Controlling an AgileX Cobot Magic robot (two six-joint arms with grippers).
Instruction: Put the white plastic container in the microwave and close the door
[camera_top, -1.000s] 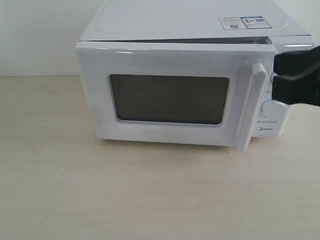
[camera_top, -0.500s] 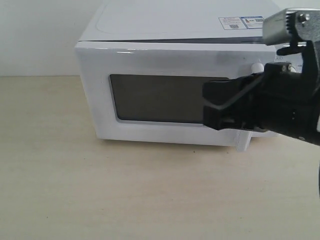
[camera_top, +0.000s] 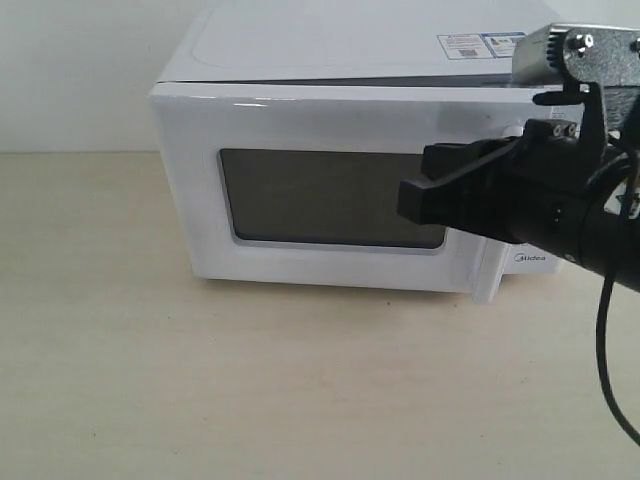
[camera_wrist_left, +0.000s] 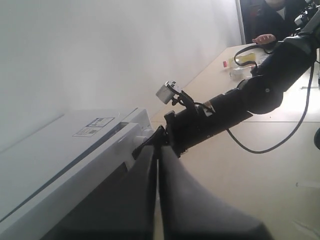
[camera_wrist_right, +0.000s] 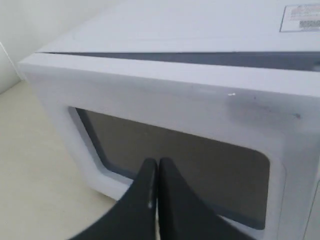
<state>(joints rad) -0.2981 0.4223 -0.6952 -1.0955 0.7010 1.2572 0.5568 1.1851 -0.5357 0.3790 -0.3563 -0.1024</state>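
Observation:
The white Midea microwave (camera_top: 380, 45) stands at the middle of the table, and its door (camera_top: 190, 190) is slightly ajar at the handle side. My right gripper (camera_top: 408, 200) is shut and empty, held just in front of the dark window (camera_top: 320, 195) and covering most of the bar handle (camera_top: 487, 285). The right wrist view shows that gripper (camera_wrist_right: 158, 164) close to the door (camera_wrist_right: 165, 95). My left gripper (camera_wrist_left: 158, 150) is shut on nothing beside the microwave (camera_wrist_left: 60, 145), and it is not in the exterior view. The white plastic container is out of view.
Bare beige table (camera_top: 250, 390) lies in front of the microwave. The right arm's cable (camera_top: 603, 340) hangs at the right edge. In the left wrist view, small items (camera_wrist_left: 240, 60) and a person's hand (camera_wrist_left: 263, 38) show at the far end of the table.
My right arm swung in from the right edge to the front of the door. The door is still slightly ajar at the handle side.

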